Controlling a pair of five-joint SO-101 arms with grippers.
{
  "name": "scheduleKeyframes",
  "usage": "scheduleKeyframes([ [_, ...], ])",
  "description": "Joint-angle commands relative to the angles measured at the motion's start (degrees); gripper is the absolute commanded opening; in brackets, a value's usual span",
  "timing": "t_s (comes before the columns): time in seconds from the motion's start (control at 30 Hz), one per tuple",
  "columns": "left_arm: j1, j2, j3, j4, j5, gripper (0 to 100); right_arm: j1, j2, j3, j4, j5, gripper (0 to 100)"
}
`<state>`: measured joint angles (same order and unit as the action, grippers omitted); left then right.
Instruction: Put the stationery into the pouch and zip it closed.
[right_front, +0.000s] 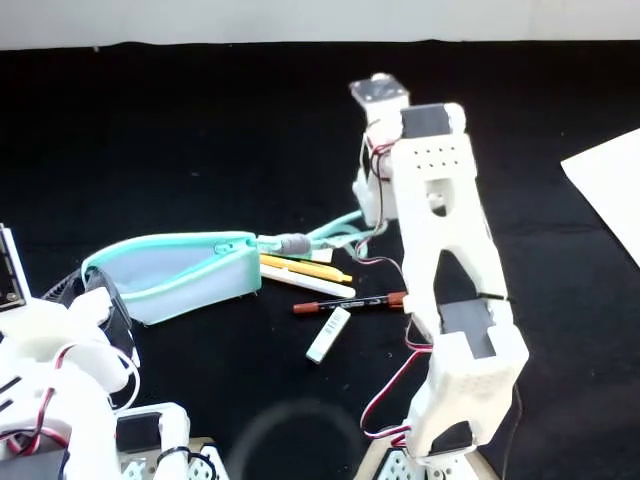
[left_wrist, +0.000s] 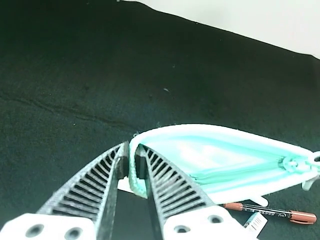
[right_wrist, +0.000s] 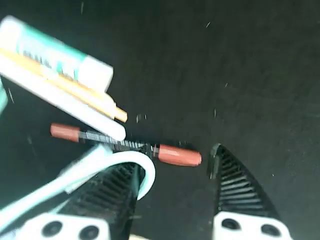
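Mint pouch (right_front: 170, 275), open on the black bench (right_front: 200, 130): left gripper (left_wrist: 131, 148) jaws clamped on its end, apparently steadying it; right gripper (right_wrist: 177, 162) jaws apart above the brown pen (right_wrist: 125, 146) lying outside.

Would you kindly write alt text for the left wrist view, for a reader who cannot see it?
The left gripper pinches the end of the open mint-green pouch between its fingers; the pouch lies on a black cloth. A brown-capped pen lies alongside it, near the zipper pull.
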<state>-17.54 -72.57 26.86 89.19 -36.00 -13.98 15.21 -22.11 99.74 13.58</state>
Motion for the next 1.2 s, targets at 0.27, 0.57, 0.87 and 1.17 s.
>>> scheduleKeyframes([
  [0.27, -0.66, 0.84, 1.54, -0.97, 0.18, 1, -4.00, -9.89, -0.22, 1.27, -1.49, 19.4],
  [0.57, -0.57, 0.92, -0.92, -4.48, 1.76, 1, -9.36, -24.75, 0.13, 1.27, -6.24, 25.2],
  [0.87, -0.66, 0.92, -1.45, -9.14, 1.85, 1, -7.34, -29.76, -0.31, 1.27, -8.35, 27.6],
  [1.17, -4.26, 1.01, -4.09, -13.10, 1.85, 1, -7.52, -32.75, 3.03, 1.10, -8.18, 27.6],
])
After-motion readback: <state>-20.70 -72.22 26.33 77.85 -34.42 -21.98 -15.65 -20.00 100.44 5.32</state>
